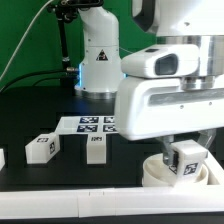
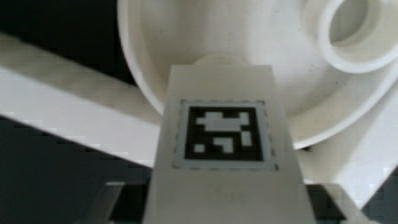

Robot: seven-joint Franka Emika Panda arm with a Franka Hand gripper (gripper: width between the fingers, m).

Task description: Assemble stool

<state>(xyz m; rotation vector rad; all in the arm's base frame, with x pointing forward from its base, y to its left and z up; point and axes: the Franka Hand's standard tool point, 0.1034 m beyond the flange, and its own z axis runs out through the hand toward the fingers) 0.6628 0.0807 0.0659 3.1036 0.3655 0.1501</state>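
Closest to my wrist camera is the stool leg [image 2: 222,120] that I hold, a chunky white block with its black-and-white square tag [image 2: 222,134] facing the lens. My gripper [image 1: 186,152] is closed on this leg, and my dark fingers [image 2: 121,203] press against its two sides, so the opening between them is only as wide as the block. In the exterior view the leg [image 1: 186,160] stands roughly upright with its lower end down at the round seat [image 1: 154,176]. I cannot tell whether it is in a socket or only resting on the disc.

From my wrist, the seat [image 2: 160,40] fills the space behind the leg as curved white rings, with one round socket [image 2: 365,30] open beyond the block. A low white wall piece [image 2: 71,90] runs slantwise past the seat over the dark table [image 2: 36,150].

Towards the exterior view's left, two loose legs [image 1: 42,148] [image 1: 97,148] lie on the black table [image 1: 60,180], apart from each other and well apart from the seat. Just behind them lies the marker board [image 1: 88,124], flat and showing its printed tags. Another white piece [image 1: 2,158] is cut off by that view's left edge. The arm's white base [image 1: 100,55] stands at the back of the table.
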